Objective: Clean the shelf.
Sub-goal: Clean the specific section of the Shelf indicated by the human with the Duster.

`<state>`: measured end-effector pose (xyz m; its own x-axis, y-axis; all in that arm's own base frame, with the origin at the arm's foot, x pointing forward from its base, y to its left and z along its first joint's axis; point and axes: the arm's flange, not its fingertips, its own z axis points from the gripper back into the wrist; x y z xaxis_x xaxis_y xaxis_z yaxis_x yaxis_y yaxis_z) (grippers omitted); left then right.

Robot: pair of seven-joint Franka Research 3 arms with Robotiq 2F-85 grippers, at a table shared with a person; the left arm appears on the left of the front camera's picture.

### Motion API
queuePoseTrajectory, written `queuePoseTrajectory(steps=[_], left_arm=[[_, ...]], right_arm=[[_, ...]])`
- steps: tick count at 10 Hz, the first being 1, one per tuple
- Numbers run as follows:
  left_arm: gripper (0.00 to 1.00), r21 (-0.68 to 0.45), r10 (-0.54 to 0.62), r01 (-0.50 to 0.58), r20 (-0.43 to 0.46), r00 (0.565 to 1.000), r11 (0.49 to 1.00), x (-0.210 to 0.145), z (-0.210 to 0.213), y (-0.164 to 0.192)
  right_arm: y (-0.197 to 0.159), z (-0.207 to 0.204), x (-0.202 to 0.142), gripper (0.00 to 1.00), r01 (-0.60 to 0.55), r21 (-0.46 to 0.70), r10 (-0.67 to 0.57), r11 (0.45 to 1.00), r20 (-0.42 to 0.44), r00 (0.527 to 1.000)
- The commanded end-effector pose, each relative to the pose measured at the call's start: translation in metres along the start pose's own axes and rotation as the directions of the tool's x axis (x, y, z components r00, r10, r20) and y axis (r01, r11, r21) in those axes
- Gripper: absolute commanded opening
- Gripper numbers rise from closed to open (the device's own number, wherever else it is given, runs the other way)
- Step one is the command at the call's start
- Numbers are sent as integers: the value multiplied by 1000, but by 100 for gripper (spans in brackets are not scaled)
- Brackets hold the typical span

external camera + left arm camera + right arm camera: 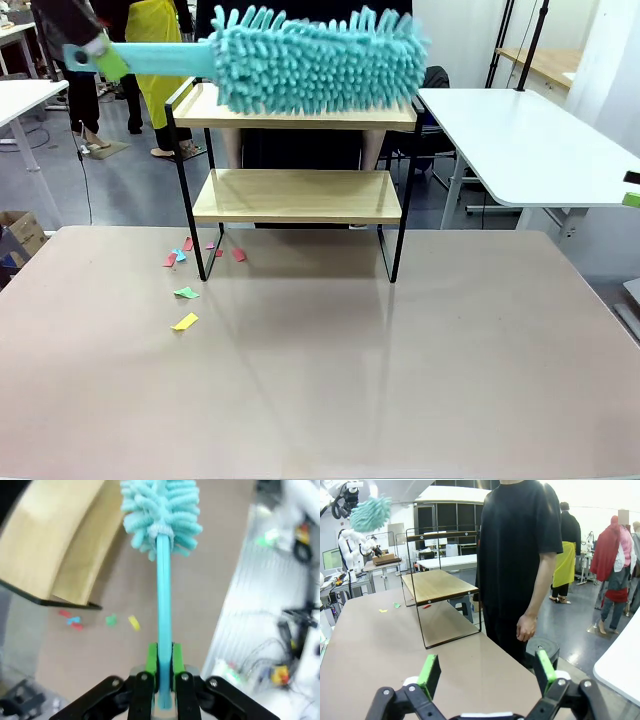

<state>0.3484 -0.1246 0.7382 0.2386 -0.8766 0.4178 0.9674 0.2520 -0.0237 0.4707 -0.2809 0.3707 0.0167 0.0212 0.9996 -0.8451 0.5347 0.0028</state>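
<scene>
Standing toward the far side of the table (320, 380), centred: the shelf (296, 195), two light wooden boards in a thin black frame. Hovering along the top board, a fluffy turquoise duster (315, 58), head lying lengthwise over the wood, handle running out toward picture left. Whether the fibres actually touch the board — cannot tell from here.

Over to the left wrist view: left claw (164, 666) clenched tight on the duster's flat turquoise handle, green pads (151, 656) pressed against both sides of it. Duster head up at the top of that view, with the shelf's boards (50, 540) off to one side and the brown table below.

Scattered on the table by the shelf's left front leg: small paper scraps (185, 322), yellow and green ones nearer the robot, red and blue ones (178, 255) close against the frame.

Right wrist view now: right claw (488, 672) spread wide, nothing between the green pads, hanging over the table's edge well apart from the shelf. Beyond it, a person in a black T-shirt (520, 560) standing at the far side, one hand (526, 628) hanging loose at the hip.
</scene>
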Motion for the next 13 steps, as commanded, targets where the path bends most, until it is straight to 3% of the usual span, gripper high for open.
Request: queuePoseTrajectory(steps=[1,4,6,8,9,11,13], left_arm=[[14,-100,-193,178,-176,965,979,-19,29,17],[14,-136,-308,277,-450,838,951,-48,22,9],[14,-207,-371,307,-520,769,929,-90,7,11],[14,-170,-345,309,-626,699,936,-128,-4,15],[14,-158,-337,322,-695,636,934,-141,-12,14],[14,-176,-384,366,-666,639,914,-133,-24,14],[14,-132,-342,342,-650,678,930,-130,-30,10]], right_arm=[[1,-1,7,100,9,-1,-9,1000,-33,999],[1,-1,7,100,9,-1,-9,1000,-33,999],[1,-1,7,100,9,-1,-9,1000,-33,999],[1,-1,7,100,9,-1,-9,1000,-33,999],[1,-1,7,100,9,-1,-9,1000,-33,999],[1,-1,7,100,9,-1,-9,1000,-33,999],[1,-1,7,100,9,-1,-9,1000,-33,999]])
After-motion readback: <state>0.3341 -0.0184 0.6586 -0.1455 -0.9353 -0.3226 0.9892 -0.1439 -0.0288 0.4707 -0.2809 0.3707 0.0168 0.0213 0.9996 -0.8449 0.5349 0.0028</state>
